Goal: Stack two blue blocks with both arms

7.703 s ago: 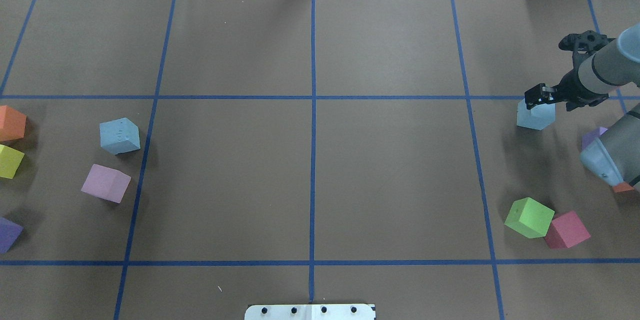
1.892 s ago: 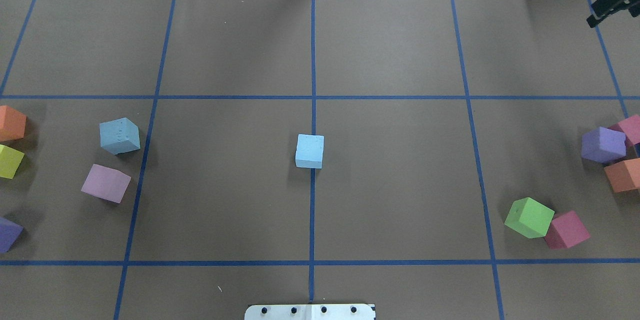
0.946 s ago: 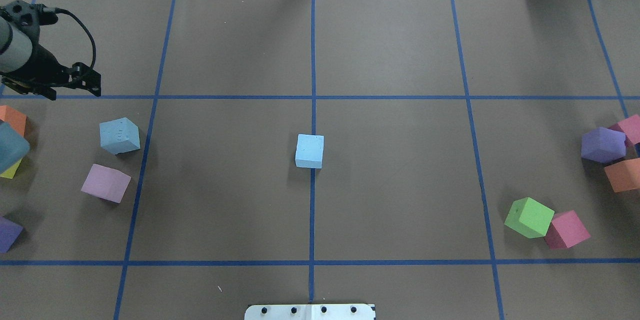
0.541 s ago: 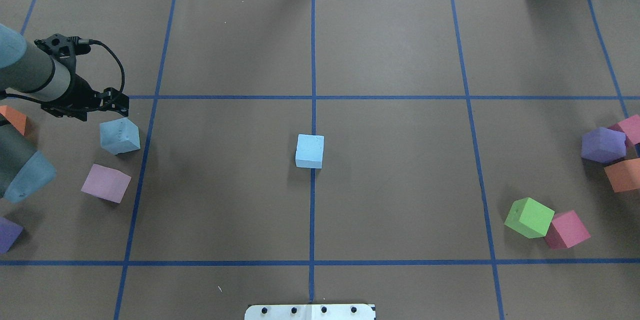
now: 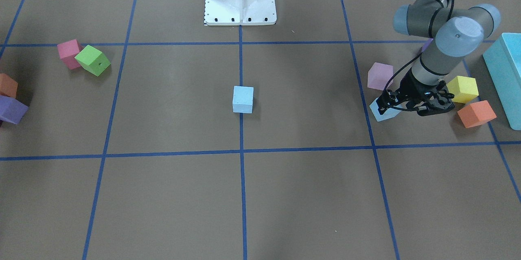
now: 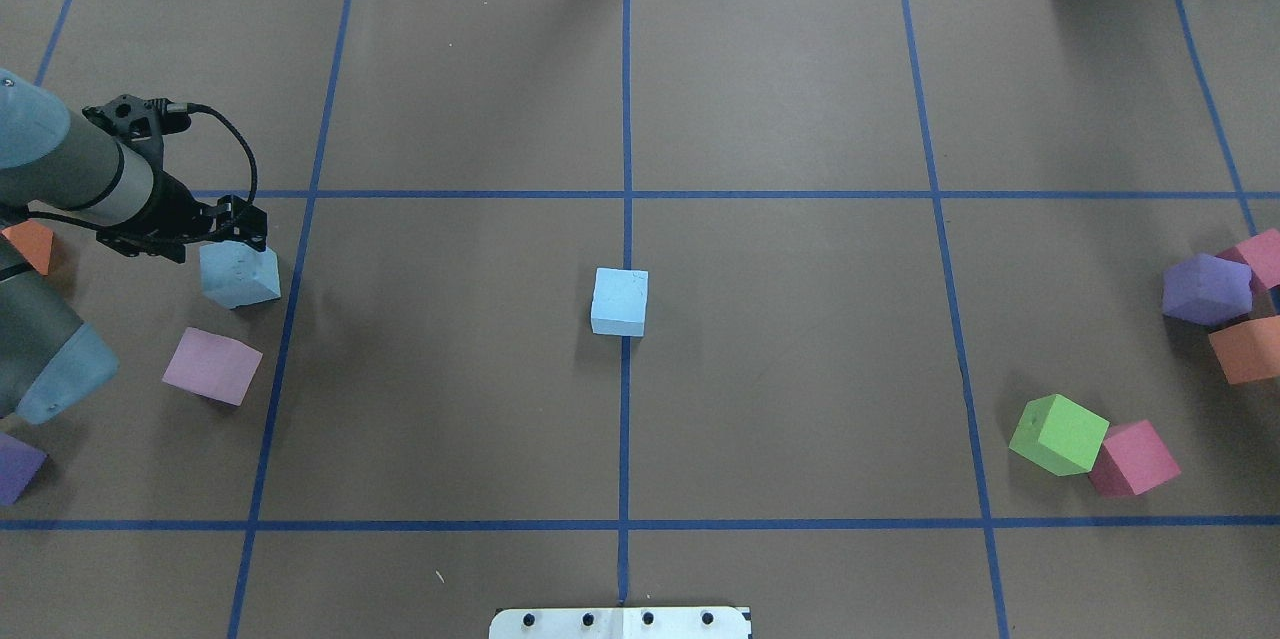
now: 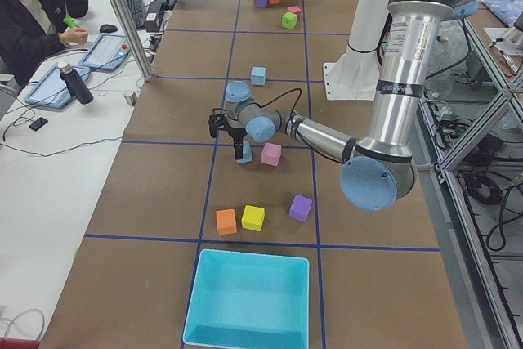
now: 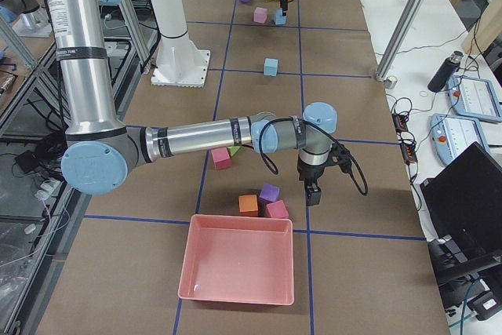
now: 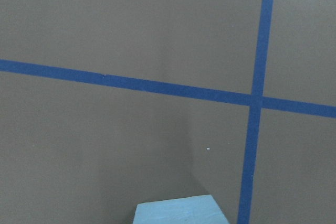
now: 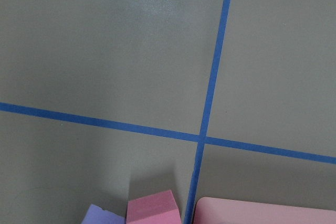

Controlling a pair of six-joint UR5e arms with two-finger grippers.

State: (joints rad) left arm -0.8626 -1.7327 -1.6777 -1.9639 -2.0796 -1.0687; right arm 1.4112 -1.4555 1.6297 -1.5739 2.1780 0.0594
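Note:
One pale blue block (image 6: 619, 301) stands alone at the table's middle on the centre tape line, also in the front view (image 5: 243, 99). The second blue block (image 6: 240, 281) sits at the left, at the right in the front view (image 5: 378, 114) and at the bottom edge of the left wrist view (image 9: 178, 212). My left gripper (image 6: 240, 231) is down over this block, its jaws open above the block's top (image 5: 392, 105). My right gripper (image 8: 312, 194) shows only in the exterior right view, well above the table near a cluster of cubes; I cannot tell whether it is open.
A lilac cube (image 6: 212, 366), an orange cube (image 6: 30, 244), a yellow cube (image 5: 462, 88) and a purple cube (image 6: 15, 467) lie around the left block. A turquoise box (image 5: 504, 77) stands beyond them. Green (image 6: 1058, 434), red (image 6: 1133, 459), purple (image 6: 1205, 289) and orange (image 6: 1245, 349) cubes lie at the right, near a pink tray (image 8: 235, 264).
The right arm carried one blue block to the centre, left it there and withdrew from the overhead view. The left arm came in from the left and lowered over the left blue block.

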